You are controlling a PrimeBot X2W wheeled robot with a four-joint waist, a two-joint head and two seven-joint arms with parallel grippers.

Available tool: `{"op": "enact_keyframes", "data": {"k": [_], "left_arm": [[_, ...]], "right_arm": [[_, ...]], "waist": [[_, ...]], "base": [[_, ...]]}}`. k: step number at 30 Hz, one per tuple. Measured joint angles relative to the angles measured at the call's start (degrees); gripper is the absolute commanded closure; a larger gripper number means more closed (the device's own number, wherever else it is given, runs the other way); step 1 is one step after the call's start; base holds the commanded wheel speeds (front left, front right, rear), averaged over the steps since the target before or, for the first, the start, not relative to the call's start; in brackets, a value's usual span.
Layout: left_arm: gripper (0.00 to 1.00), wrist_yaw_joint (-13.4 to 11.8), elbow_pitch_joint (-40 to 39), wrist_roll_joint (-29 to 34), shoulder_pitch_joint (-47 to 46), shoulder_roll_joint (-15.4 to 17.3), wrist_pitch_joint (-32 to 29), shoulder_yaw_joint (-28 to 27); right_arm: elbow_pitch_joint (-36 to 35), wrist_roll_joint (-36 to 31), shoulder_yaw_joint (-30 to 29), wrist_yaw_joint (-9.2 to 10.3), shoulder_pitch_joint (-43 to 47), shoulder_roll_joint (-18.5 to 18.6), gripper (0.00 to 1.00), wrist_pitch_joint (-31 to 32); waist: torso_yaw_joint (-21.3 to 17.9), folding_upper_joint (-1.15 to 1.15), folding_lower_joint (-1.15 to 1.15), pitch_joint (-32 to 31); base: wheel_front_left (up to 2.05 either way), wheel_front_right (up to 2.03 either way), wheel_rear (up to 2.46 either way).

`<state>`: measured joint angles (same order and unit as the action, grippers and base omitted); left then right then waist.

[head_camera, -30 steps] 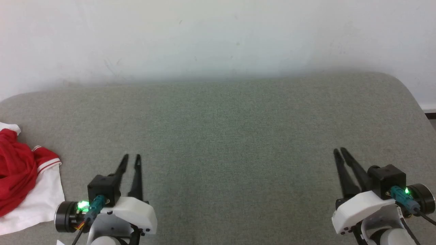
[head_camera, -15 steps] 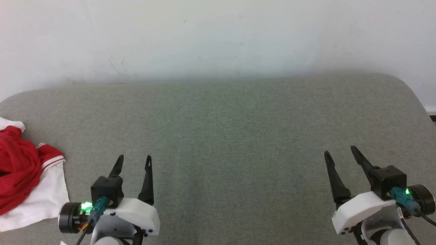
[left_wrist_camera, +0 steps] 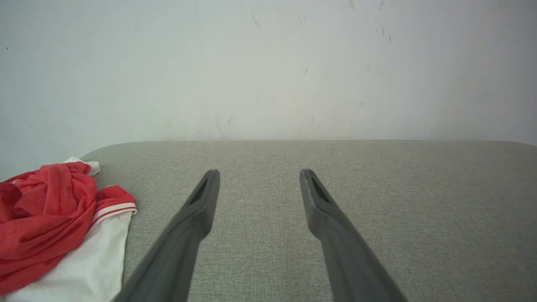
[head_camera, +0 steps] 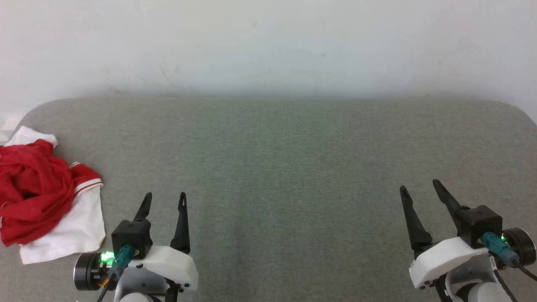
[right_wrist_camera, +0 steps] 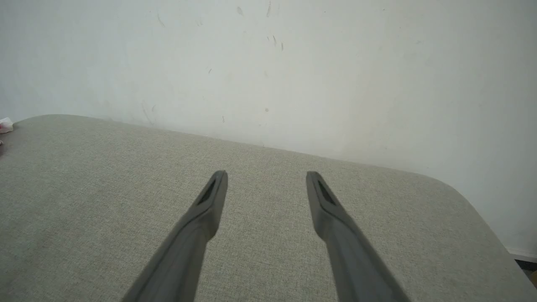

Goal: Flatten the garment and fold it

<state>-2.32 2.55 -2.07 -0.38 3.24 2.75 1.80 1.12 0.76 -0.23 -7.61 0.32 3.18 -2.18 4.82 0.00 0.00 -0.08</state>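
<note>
Pointing forward over the near part of the grey tabletop (head_camera: 272, 167), the left claw (head_camera: 165, 195) and the right claw (head_camera: 420, 185) both stand with fingers spread wide, holding nothing, the two well apart. Near the left claw on its left, not touching it, the garment (head_camera: 37, 188) lies crumpled at the tabletop's left end, red cloth heaped over a white sleeve; its folds hide any print. The left wrist view gives the sleeve's red-white stripe trim (left_wrist_camera: 115, 208) clearly, while the right wrist view shows the tabletop's rounded far right corner. Beyond it all stands a pale, scuffed wall (head_camera: 268, 42).
</note>
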Motion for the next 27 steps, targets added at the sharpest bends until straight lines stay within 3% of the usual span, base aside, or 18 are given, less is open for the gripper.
{"op": "enact_keyframes", "data": {"k": [27], "left_arm": [[0.0, -2.64, 1.78, -1.85, -0.01, 0.23, 3.04, 0.49]], "right_arm": [[1.94, 1.27, 0.07, 0.0, -0.47, -0.02, 0.0, -2.96]], "waist": [[9.6, 0.0, 0.0, -0.04]], "base": [[0.0, 0.0, 0.0]]}}
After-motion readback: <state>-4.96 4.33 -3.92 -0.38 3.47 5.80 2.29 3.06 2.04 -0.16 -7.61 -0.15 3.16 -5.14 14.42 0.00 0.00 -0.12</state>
